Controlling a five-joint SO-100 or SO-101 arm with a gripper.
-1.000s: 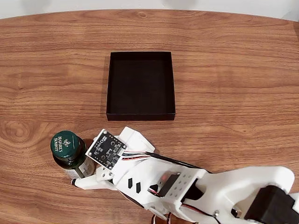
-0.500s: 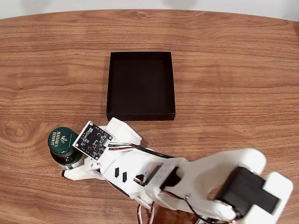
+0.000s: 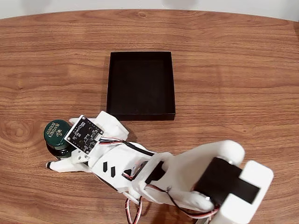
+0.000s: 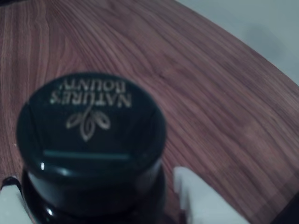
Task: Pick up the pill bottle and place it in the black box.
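1. The pill bottle is standing upright on the table at the lower left of the fixed view, and over the last second it has been sliding leftward across the wood, away from where it stood.
2. In the wrist view its cap is filling the lower left, with a white finger sitting just right of it and another edge showing at the far left.
3. The gripper is straddling the bottle, fingers on either side; whether they are squeezing the glass or only bracketing it I cannot tell.
4. The arm has been swinging left with the bottle, which suggests it is pushing or dragging rather than lifting.
5. The black box is lying well apart, up and to the right, with nothing inside, so the placing is not yet begun.
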